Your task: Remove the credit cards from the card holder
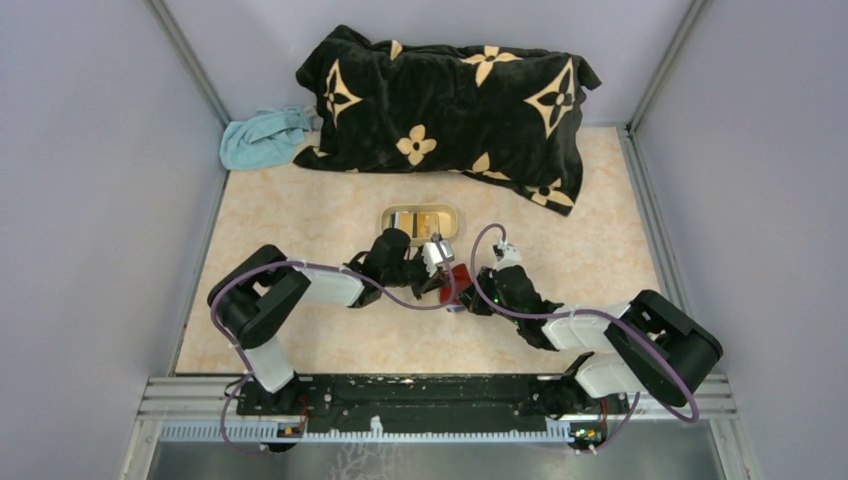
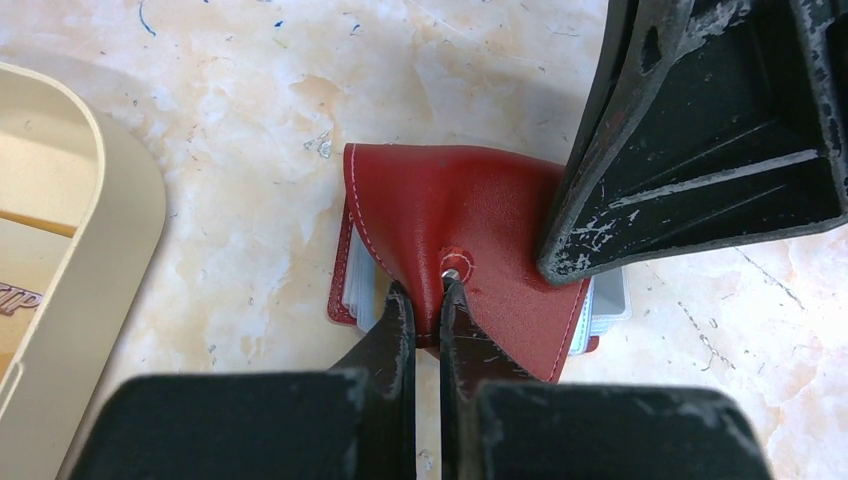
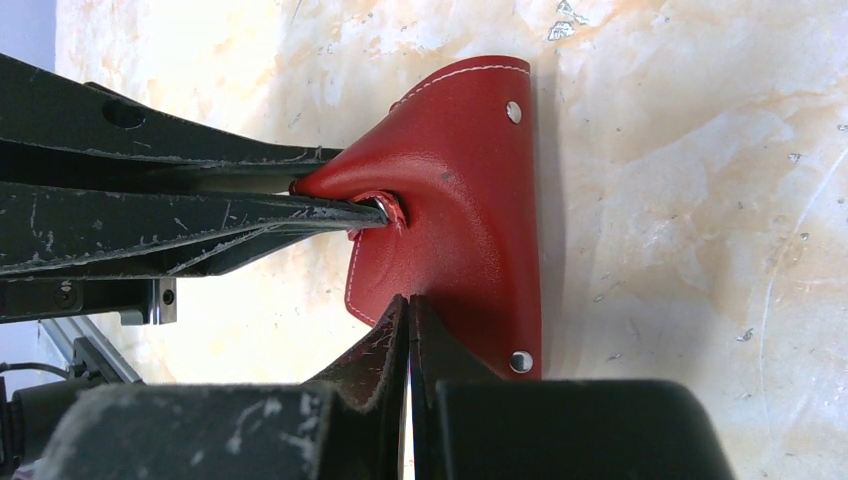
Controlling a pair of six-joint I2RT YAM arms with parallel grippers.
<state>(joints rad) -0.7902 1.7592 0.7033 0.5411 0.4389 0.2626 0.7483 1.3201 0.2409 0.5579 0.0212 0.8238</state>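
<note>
The dark red card holder lies on the marble tabletop, its flap lifted into a peak. My left gripper is shut on the flap's tab beside its metal snap. Pale blue-grey sleeves stick out under the red cover; any cards in them are hidden. My right gripper is shut, holds nothing, and its tips press down on the card holder. The left fingers come in from the left there. From above, both grippers, left and right, meet at the holder. Some cards lie in the tray.
A beige oval tray stands just behind the grippers; its rim shows at the left of the left wrist view. A black blanket with cream flowers and a light blue cloth lie at the back.
</note>
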